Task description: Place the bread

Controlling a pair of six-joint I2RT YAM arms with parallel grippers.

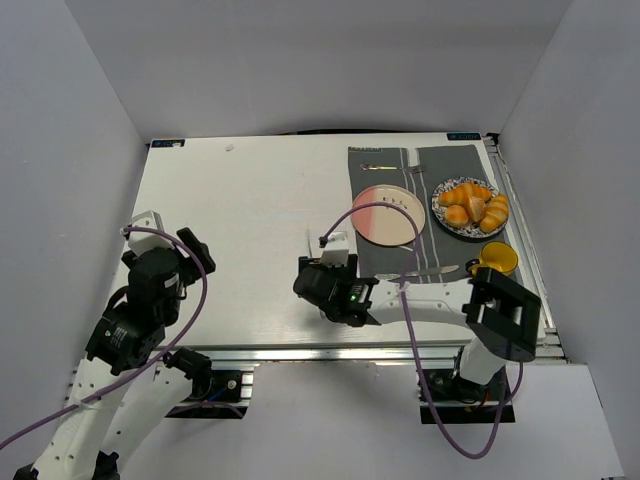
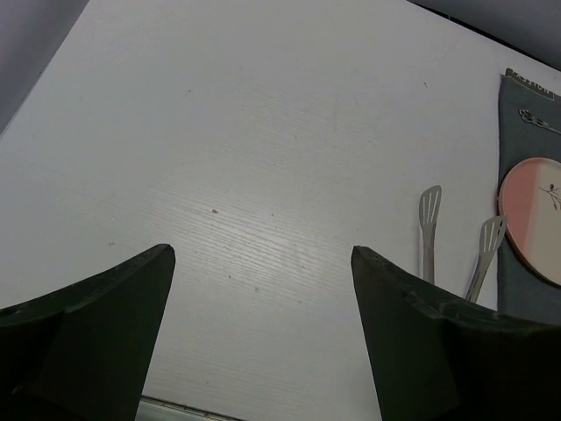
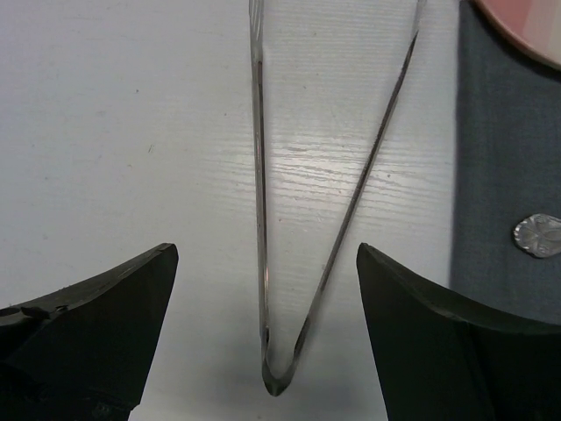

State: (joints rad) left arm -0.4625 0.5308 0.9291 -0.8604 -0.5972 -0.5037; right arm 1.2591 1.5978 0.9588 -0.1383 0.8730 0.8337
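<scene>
Several golden-orange breads lie piled on a speckled plate [image 1: 441, 193] at the back right; a rounder smooth bun [image 1: 457, 214] sits at the pile's front left. The pink plate [image 1: 385, 215] lies bare on the grey placemat [image 1: 440, 160], and its edge shows in the left wrist view [image 2: 535, 219] and the right wrist view [image 3: 526, 22]. My right gripper [image 1: 326, 262] [image 3: 266, 250] is open, low over the table, with the hinge end of metal tongs [image 3: 273, 377] between its fingers, untouched. My left gripper [image 1: 190, 245] [image 2: 261, 250] is open and empty at the left.
The tongs [image 2: 429, 228] lie on the white table left of the placemat. A yellow cup [image 1: 497, 258] stands at the mat's near right corner. Cutlery lies on the mat: a piece along its front [image 1: 440, 270], another at the back [image 1: 375, 165]. White walls enclose the table.
</scene>
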